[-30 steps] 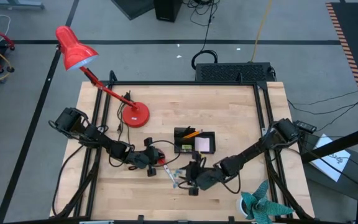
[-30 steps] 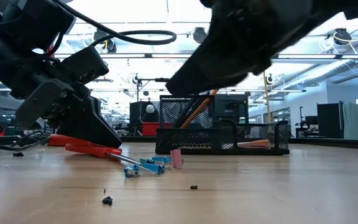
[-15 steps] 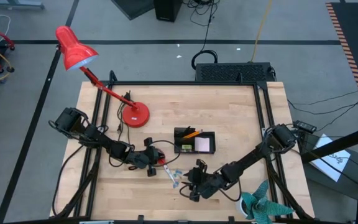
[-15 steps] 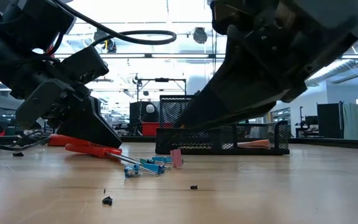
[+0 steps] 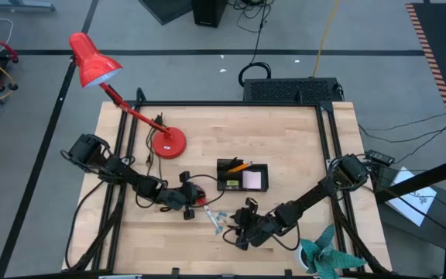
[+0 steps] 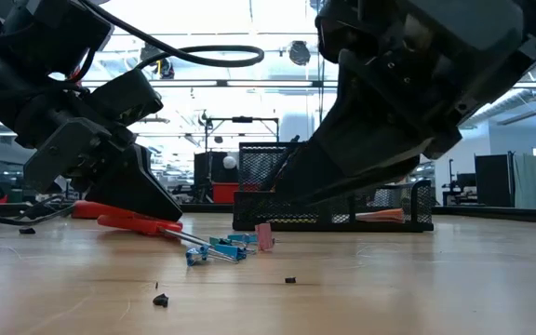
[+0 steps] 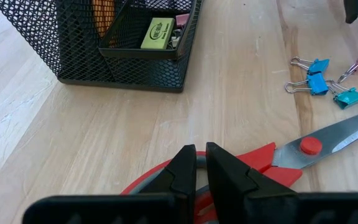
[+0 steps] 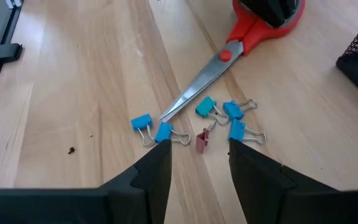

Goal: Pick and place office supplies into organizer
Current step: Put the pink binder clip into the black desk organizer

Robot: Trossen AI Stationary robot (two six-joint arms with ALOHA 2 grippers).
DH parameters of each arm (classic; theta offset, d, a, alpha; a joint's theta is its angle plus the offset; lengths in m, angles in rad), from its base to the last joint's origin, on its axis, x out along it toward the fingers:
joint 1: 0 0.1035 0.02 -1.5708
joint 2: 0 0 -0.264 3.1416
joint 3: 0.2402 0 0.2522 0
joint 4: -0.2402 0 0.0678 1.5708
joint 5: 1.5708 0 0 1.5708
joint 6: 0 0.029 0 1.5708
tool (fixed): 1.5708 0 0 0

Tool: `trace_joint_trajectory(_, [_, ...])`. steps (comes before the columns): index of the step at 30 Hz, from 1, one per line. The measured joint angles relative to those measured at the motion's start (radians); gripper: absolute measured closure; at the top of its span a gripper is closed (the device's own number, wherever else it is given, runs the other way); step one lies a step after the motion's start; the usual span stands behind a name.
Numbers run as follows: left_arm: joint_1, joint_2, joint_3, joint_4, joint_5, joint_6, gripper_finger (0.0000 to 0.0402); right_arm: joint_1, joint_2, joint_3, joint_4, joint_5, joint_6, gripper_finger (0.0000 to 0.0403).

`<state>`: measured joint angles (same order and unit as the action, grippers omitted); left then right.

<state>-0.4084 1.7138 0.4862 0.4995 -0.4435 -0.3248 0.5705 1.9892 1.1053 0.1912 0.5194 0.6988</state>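
Red-handled scissors [image 5: 206,209] lie on the table near its middle, with my left gripper [image 7: 201,163] shut on their handle. Several blue clips [image 8: 225,115] and one pink clip [image 8: 202,142] lie scattered by the blade tips. My right gripper [image 8: 199,163] hangs open just above these clips, pointing slantwise down, with the pink clip in line between its fingers; it touches nothing. The black mesh organizer [image 5: 242,176] stands behind them and holds orange pencils [image 5: 240,166], a pink pad [image 5: 254,180] and a yellow piece [image 7: 157,32]. My left gripper pinches the rim of the scissors' red and grey handle loop [image 7: 166,177] between its two fingers. The fingers come slanting down from the table's left. The scissors lie flat on the table, blades [image 7: 340,132] pointing toward the clips.
A red desk lamp [image 5: 165,143] stands at the far left. A teal spiky object [image 5: 325,257] sits at the near right corner. A black box with cables [image 5: 293,89] lies beyond the far edge. Small dark crumbs [image 6: 160,300] dot the near table.
My right gripper has sunk toward the clips and come a little toward the table's near edge, rolling about its own line, then has held still. The scissors and the clips have not moved.
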Motion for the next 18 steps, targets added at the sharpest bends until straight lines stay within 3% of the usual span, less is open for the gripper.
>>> trace_joint_trajectory(9, [0.0, 0.0, 0.0, 0.003, -0.001, 0.002, 0.0355, -0.01, 0.042, 0.0, 0.004, -0.001, 0.001, 0.025])
trace_joint_trajectory(18, [0.0, 0.0, 0.0, 0.003, 0.0, 0.002, 0.0355, -0.02, 0.102, 0.001, 0.13, -0.018, 0.02, 0.025])
